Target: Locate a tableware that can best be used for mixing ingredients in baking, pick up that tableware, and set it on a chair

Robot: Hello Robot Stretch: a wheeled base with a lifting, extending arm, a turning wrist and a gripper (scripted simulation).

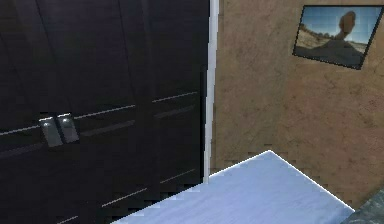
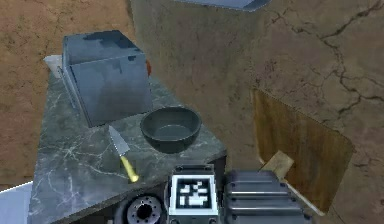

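Marbled surface (image 2: 70, 150) against brown walls (image 2: 300, 60); dark double doors (image 1: 100, 100) ahead. Bowl (image 2: 171, 129): upright, mouth upward, round, no long axis, beside knife (image 2: 124, 153), near grey box (image 2: 105, 75). Whether the end effector (image 2: 140, 208) holds anything cannot be told.

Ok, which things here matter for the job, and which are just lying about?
Job:
- bowl, on the counter

Lying about:
- knife
- grey box
- wall picture
- dark doors
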